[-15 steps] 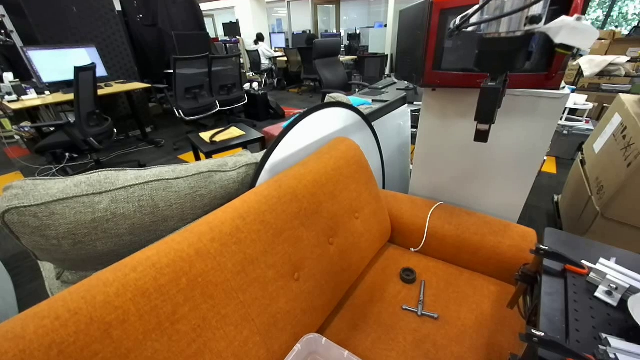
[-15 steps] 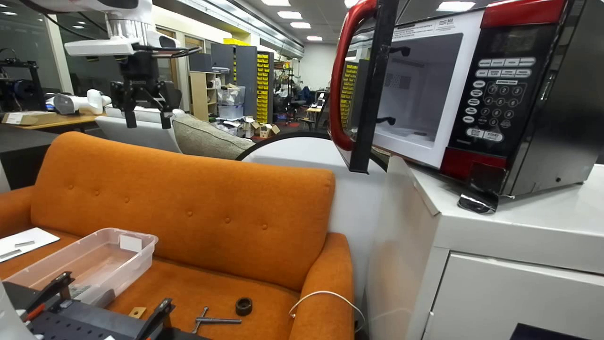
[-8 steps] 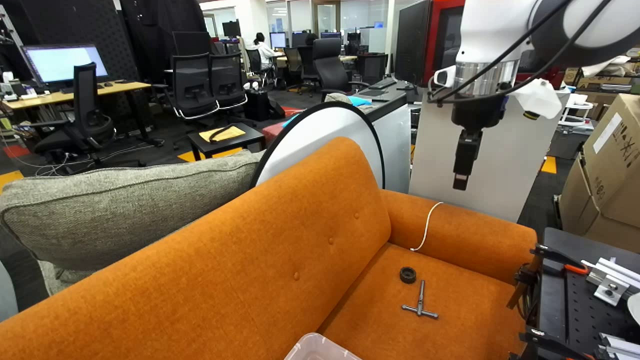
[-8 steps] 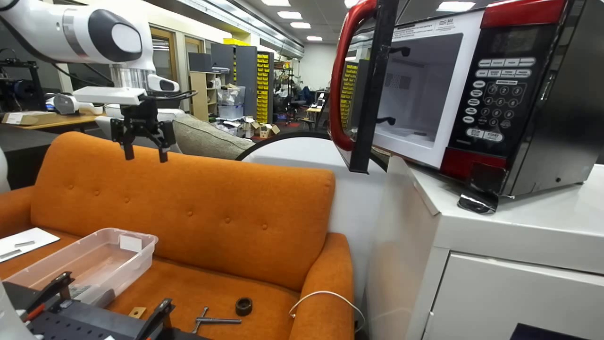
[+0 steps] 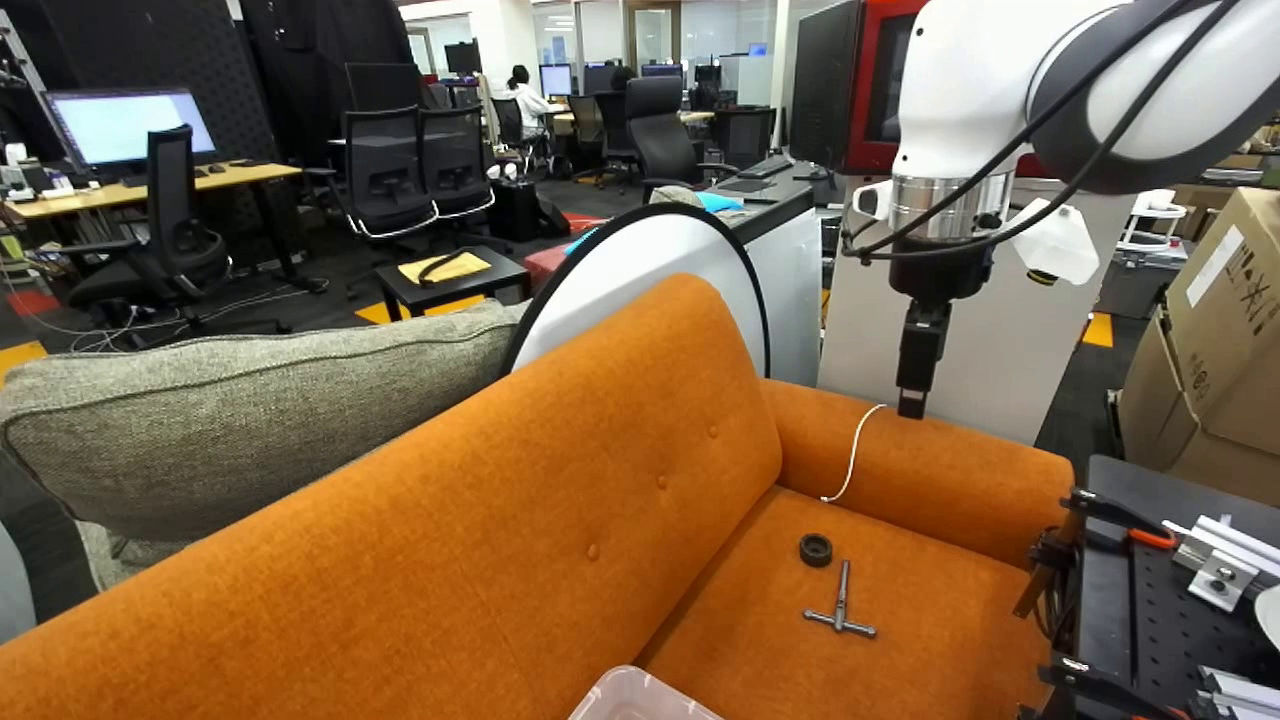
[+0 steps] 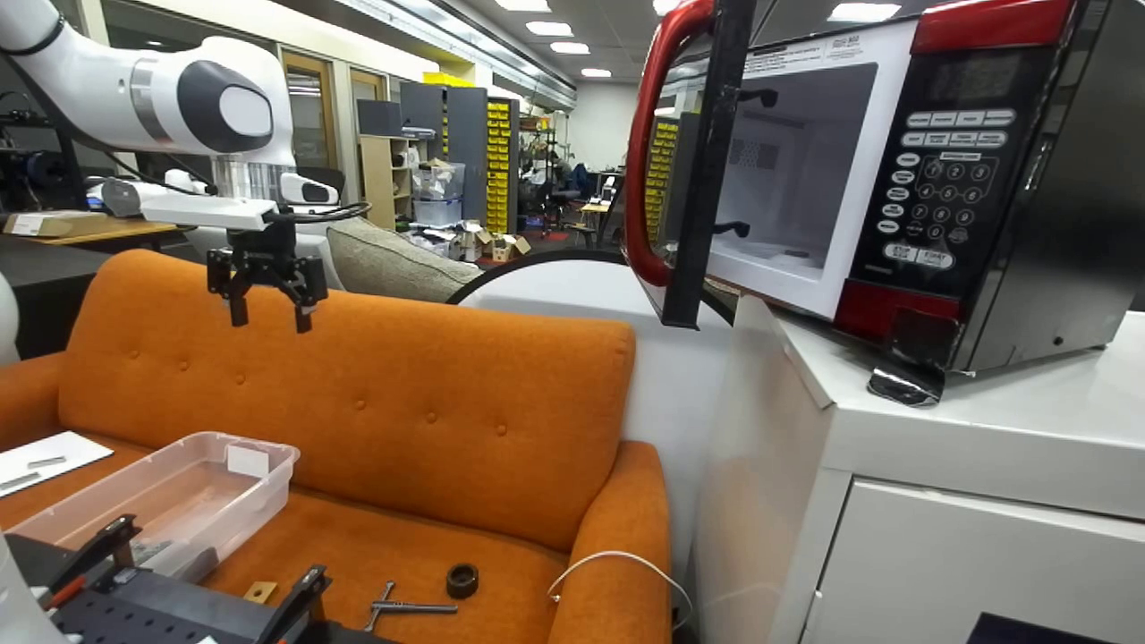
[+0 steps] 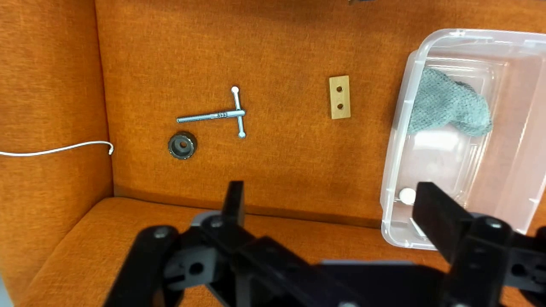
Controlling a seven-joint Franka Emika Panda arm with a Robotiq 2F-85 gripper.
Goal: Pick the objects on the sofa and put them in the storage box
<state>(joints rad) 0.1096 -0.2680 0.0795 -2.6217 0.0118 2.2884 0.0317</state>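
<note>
The orange sofa (image 5: pixel 930 590) (image 6: pixel 510 519) holds the loose objects on its seat. A grey metal T-shaped piece (image 5: pixel 840 622) (image 6: pixel 411 607) (image 7: pixel 228 114) lies beside a small black round piece (image 5: pixel 816 550) (image 6: pixel 462 580) (image 7: pixel 174 147). A tan block with two holes (image 6: pixel 260 591) (image 7: pixel 334 98) lies between the T-piece and the clear storage box (image 5: pixel 628 683) (image 6: pixel 284 465) (image 7: pixel 408 91). In the wrist view a grey cloth (image 7: pixel 448 102) and a small white round thing (image 7: pixel 407 196) are in the box. My gripper (image 5: pixel 911 408) (image 6: pixel 271 324) (image 7: pixel 330 184) is open and empty, above the seat.
A white cord (image 5: pixel 856 450) (image 6: pixel 617 555) hangs over the sofa's armrest. A black perforated table with clamps (image 5: pixel 1150 600) (image 6: pixel 152 608) stands at the sofa's front. A white sheet with small flat pieces (image 6: pixel 54 458) lies beyond the box. The microwave (image 6: pixel 948 179) has its door open.
My gripper has moved down toward the sofa, with a slight shift to the left in the first exterior view. It stays open. The objects and the box have not moved.
</note>
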